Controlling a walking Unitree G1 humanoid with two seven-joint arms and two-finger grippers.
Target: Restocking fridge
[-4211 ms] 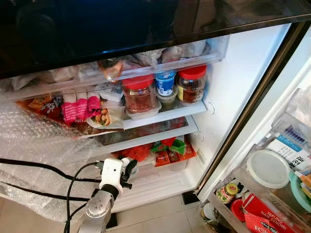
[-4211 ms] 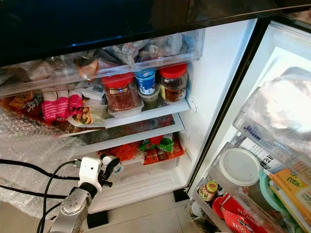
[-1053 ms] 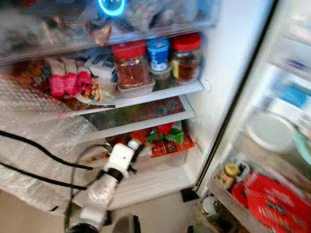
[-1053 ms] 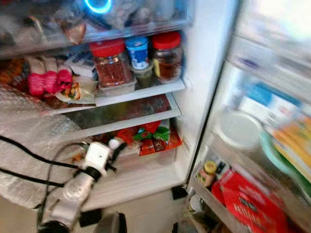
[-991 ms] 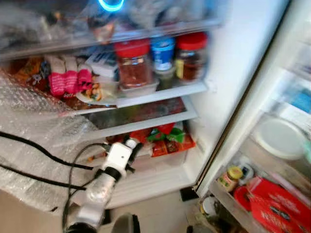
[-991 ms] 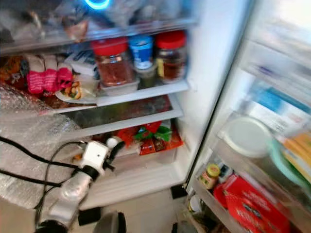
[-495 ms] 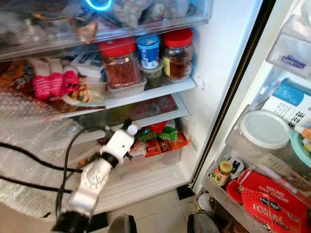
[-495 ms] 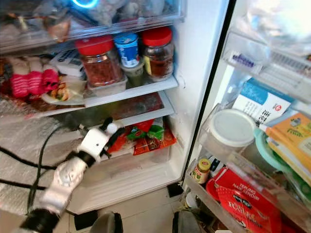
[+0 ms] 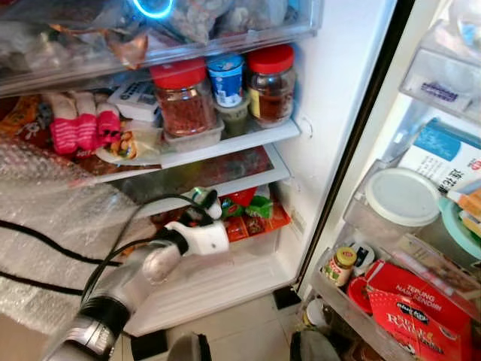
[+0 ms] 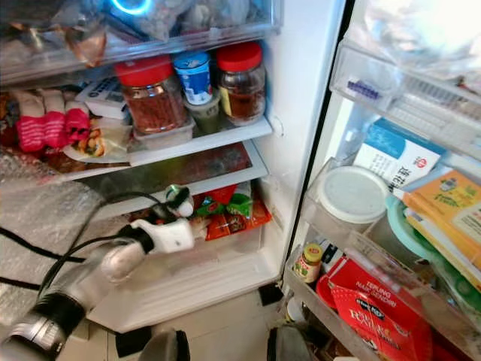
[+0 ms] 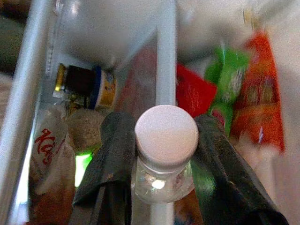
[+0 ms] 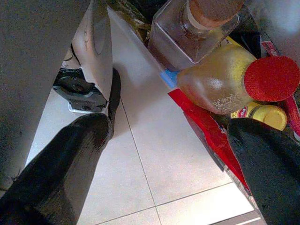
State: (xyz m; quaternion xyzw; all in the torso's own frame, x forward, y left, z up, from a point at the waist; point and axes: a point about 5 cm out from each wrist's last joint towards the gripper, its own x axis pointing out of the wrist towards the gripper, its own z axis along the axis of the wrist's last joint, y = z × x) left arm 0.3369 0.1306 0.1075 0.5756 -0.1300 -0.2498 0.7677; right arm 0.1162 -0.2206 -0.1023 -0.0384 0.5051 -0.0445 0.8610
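My left gripper (image 9: 204,202) reaches into the open fridge, at the front of the gap under the glass shelf (image 9: 225,171). It is shut on a small clear bottle with a white cap (image 11: 166,136), one black finger (image 11: 110,161) on each side of its neck. Just beyond it lie red and green snack packets (image 9: 255,214) in the lower drawer. My right gripper (image 12: 164,187) hangs low by the door's bottom bin, open, with only floor tile between its fingers (image 12: 61,173).
Two red-lidded jars (image 9: 184,101) and a blue-topped cup (image 9: 227,75) stand on the upper shelf. Bubble wrap (image 9: 52,210) and black cables (image 9: 45,241) lie at the left. The door bins at the right hold a white-lidded tub (image 9: 406,197), a red packet (image 9: 421,308) and a yellow bottle (image 12: 215,84).
My left arm has stretched further into the fridge and its wrist has rolled sideways, the bottle still in its grip. The head view has also shifted.
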